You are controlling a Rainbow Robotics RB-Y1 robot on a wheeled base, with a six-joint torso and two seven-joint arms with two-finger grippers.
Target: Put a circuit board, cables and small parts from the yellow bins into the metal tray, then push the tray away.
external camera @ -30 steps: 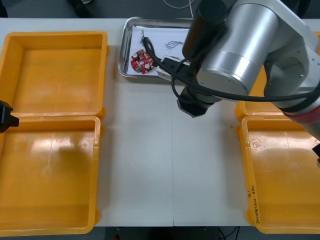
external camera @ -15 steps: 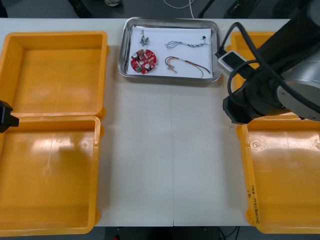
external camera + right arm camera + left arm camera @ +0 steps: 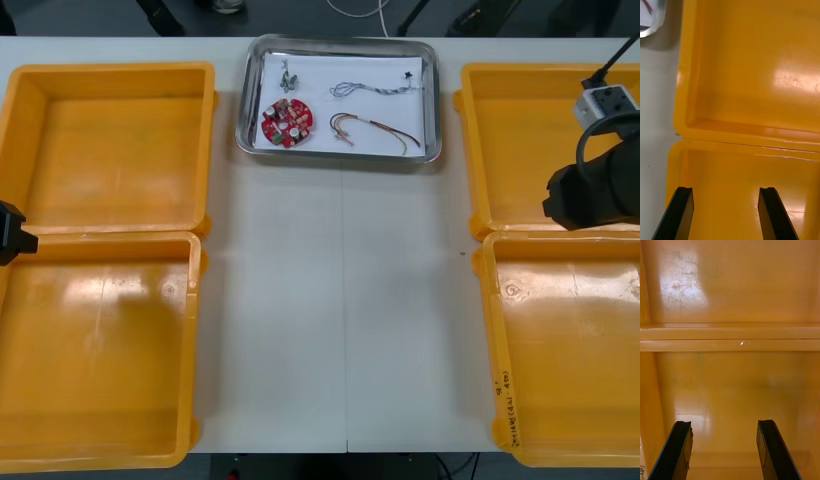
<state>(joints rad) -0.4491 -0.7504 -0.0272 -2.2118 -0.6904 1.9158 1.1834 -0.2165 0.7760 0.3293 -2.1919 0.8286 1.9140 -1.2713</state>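
Shiny metal tray (image 3: 246, 100), white inside; glossy yellow plastic bins (image 3: 110, 150); smooth matt table (image 3: 340, 300)

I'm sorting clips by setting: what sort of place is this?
Likely an electronics kitting bench: yellow bins flank a metal tray holding a red circuit board, cables and small metal parts; the left end effector and right end effector hang open over bins.

Tray (image 3: 340, 156) at the far middle of the table (image 3: 340, 300), circuit board (image 3: 287, 122) in its left half, small metal parts (image 3: 288, 73) behind the board, far cable (image 3: 372, 89) and near cable (image 3: 378, 128) in its right half, left bins (image 3: 110, 150) and right bins (image 3: 530, 150) flanking, each pair one before the other.
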